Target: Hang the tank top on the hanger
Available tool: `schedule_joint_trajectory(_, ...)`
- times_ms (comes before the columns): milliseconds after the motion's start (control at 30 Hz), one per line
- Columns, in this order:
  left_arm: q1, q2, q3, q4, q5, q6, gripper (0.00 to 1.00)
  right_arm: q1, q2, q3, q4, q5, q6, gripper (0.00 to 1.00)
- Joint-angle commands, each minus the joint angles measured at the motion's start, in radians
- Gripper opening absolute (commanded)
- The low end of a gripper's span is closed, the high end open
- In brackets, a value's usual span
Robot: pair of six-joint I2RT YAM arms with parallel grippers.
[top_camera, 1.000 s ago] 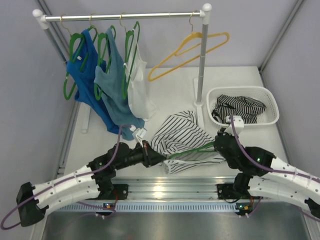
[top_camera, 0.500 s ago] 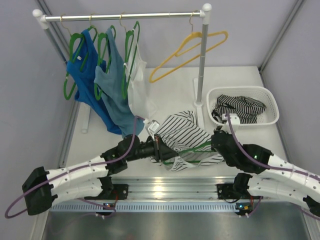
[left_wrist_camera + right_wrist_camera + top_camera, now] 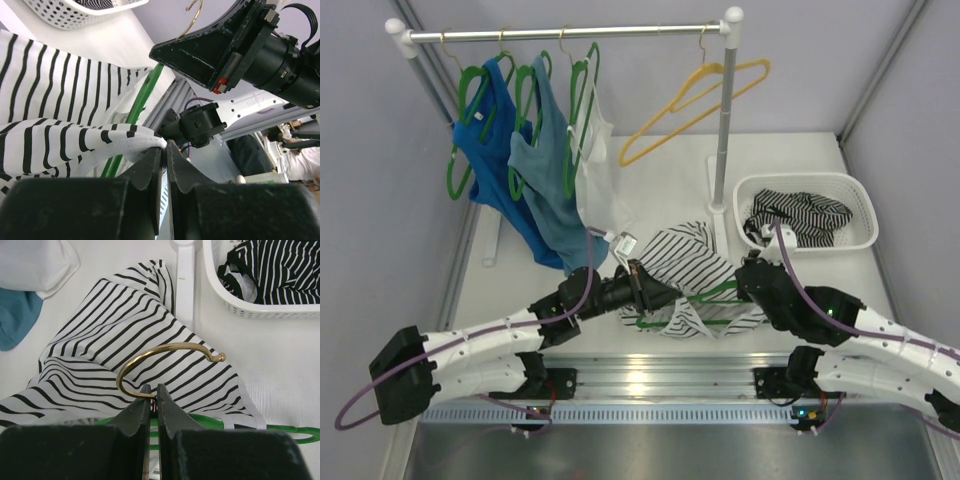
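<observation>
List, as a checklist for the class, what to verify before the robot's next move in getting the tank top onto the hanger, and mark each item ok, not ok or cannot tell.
1. Left end effector grips the tank top: ok, shut on its white edge trim.
2. Right end effector holds the hanger: ok, shut on its wire neck.
3. Hanger arm threaded into the garment: cannot tell. The green arm passes under the fabric, and the opening is hidden.
4. Garment free of the table: not ok, most of it lies spread there.
5. Room on the rail: ok, a gap shows between the white top and the yellow hanger.
</observation>
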Motion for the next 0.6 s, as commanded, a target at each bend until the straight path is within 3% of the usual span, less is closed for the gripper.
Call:
schedule_joint_trajectory(0, 0.002, -0.041, 0.018, 0.035, -0.059, 0.043, 0.11, -0.016, -0.03, 0.057, 0.027, 0.001, 0.021, 0.0)
schedule_joint_trajectory(133, 0.002, -0.116, -0.04, -0.015, -0.104, 0.042, 0.17, -0.016, -0.035, 0.037, 0.019, -0.025, 0.038, 0.0)
schedule_joint_trajectory(333, 0.004, -0.23, -0.073, -0.152, -0.196, 0.066, 0.12, -0.016, -0.055, 0.011, 0.024, -0.045, 0.053, 0.0)
schedule_joint_trajectory(567, 0.002, -0.198, -0.033, -0.287, -0.139, 0.12, 0.33, -0.015, -0.071, 0.026, 0.014, -0.051, 0.05, 0.0)
